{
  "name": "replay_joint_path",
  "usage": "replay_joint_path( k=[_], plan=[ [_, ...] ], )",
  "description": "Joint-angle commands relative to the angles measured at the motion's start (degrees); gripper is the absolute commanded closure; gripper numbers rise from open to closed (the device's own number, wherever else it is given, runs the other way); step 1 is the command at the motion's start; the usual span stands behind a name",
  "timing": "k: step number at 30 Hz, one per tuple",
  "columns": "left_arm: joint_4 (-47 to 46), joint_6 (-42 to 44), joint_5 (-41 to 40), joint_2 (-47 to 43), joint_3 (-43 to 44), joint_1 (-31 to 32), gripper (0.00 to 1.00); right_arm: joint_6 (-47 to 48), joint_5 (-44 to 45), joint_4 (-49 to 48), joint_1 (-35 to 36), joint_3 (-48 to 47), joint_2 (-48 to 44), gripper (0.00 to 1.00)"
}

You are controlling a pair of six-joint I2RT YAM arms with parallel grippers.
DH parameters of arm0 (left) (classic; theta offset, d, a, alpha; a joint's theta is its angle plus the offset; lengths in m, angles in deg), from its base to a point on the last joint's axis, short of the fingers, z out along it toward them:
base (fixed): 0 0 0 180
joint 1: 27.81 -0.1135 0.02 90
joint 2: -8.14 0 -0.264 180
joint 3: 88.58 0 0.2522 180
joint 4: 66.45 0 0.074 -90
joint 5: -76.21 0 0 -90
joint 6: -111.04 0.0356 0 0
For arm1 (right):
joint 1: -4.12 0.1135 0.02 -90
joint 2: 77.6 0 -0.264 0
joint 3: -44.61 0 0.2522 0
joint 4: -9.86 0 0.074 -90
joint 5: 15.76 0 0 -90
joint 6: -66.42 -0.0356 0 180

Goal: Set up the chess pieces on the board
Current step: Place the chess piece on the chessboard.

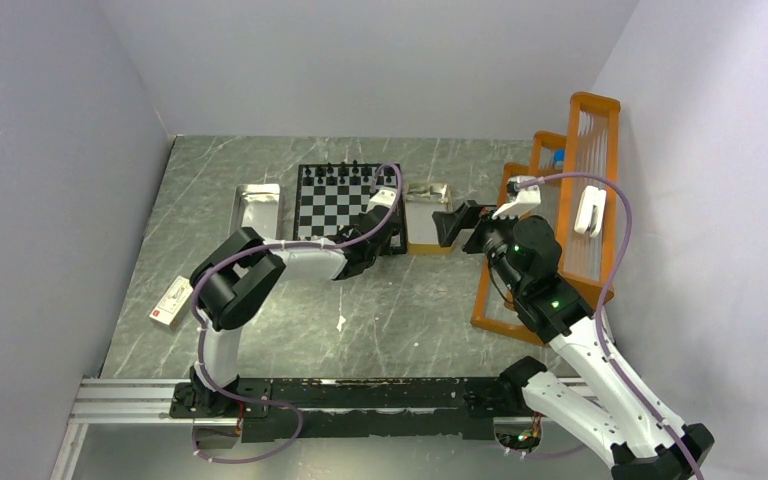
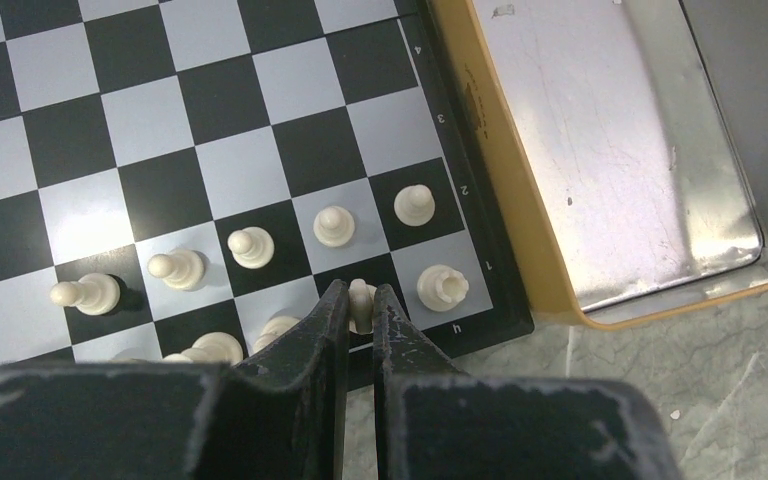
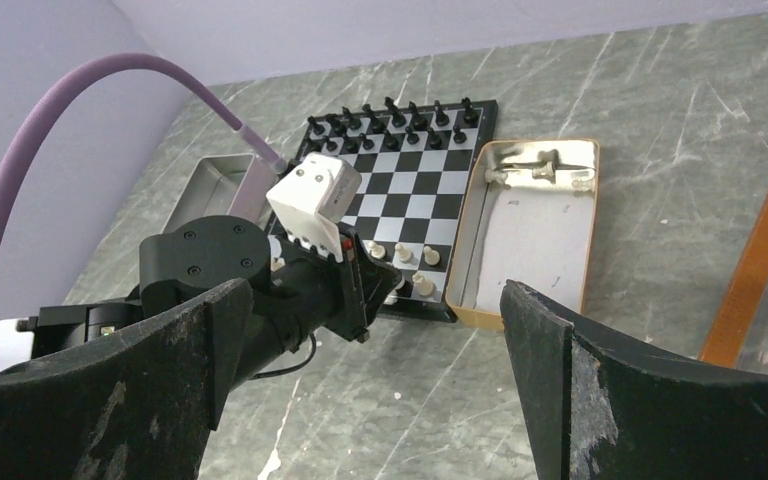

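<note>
The board [image 1: 332,205] lies at the table's middle back, with black pieces [image 1: 350,172] along its far rows. In the left wrist view several cream pawns [image 2: 332,225] stand in the second rank and a cream rook [image 2: 442,287] stands on the near right corner square. My left gripper [image 2: 360,303] is shut on a cream piece [image 2: 361,296] over the square next to the rook; in the top view it [image 1: 385,235] is at the board's near right corner. My right gripper [image 1: 452,225] hovers open and empty beside the tan tray [image 1: 428,240]. A few cream pieces [image 3: 530,172] lie at that tray's far end.
The tan tray's rim [image 2: 500,190] touches the board's right edge. A silvery metal tray [image 1: 258,208] lies left of the board. An orange rack [image 1: 582,200] stands along the right wall. A small red and white box [image 1: 172,301] lies at the left.
</note>
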Motion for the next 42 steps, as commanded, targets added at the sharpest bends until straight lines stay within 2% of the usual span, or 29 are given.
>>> replay_joint_path(
  k=[1, 10, 15, 42],
  plan=[
    [-3.0, -0.6, 1.1, 1.2, 0.7, -0.6, 0.92, -0.8, -0.6, -3.1, 0.2, 1.4, -0.7, 0.00],
    [-2.7, -0.9, 2.2, 2.2, 1.2, -0.5, 0.88, -0.8, -0.8, -4.4, 0.2, 1.1, 1.6, 0.00],
    [-1.4, -0.9, 2.3, 2.2, 2.0, -0.5, 0.90, -0.9, -0.9, -5.4, 0.2, 2.1, 2.2, 0.00],
    [2.8, -1.5, 2.1, 1.3, 3.6, -0.3, 0.86, 0.0, -0.9, -5.4, 0.2, 2.6, 2.7, 0.00]
  ],
)
